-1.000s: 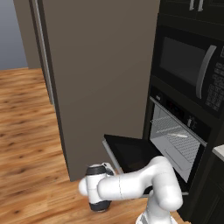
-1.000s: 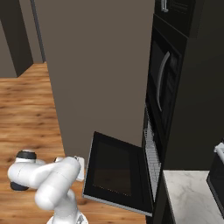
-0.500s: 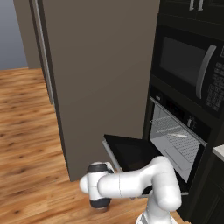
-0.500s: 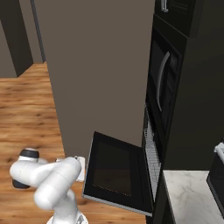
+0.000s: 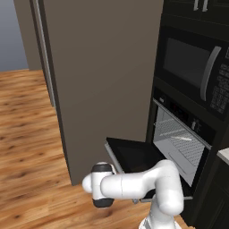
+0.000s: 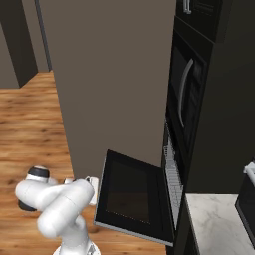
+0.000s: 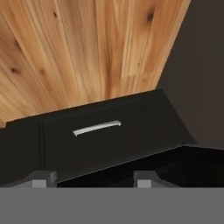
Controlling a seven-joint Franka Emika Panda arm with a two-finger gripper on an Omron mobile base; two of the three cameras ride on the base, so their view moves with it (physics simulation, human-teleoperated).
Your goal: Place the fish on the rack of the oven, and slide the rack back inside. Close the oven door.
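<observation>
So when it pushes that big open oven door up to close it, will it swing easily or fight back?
The oven door is a wide, flat glass-fronted panel, so it probably feels heavy. It looks hinged along the oven edge, so it should swing stiffly as one piece rather than flex.

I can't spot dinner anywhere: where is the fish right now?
In the left base view, the fish lies on the rack inside the open oven, right of the lowered oven door.

A kitchen, plainly: built-in oven (image 5: 179,143) under a microwave (image 5: 192,71), wood floor (image 5: 27,134), probably a marble counter (image 6: 214,224).
</observation>
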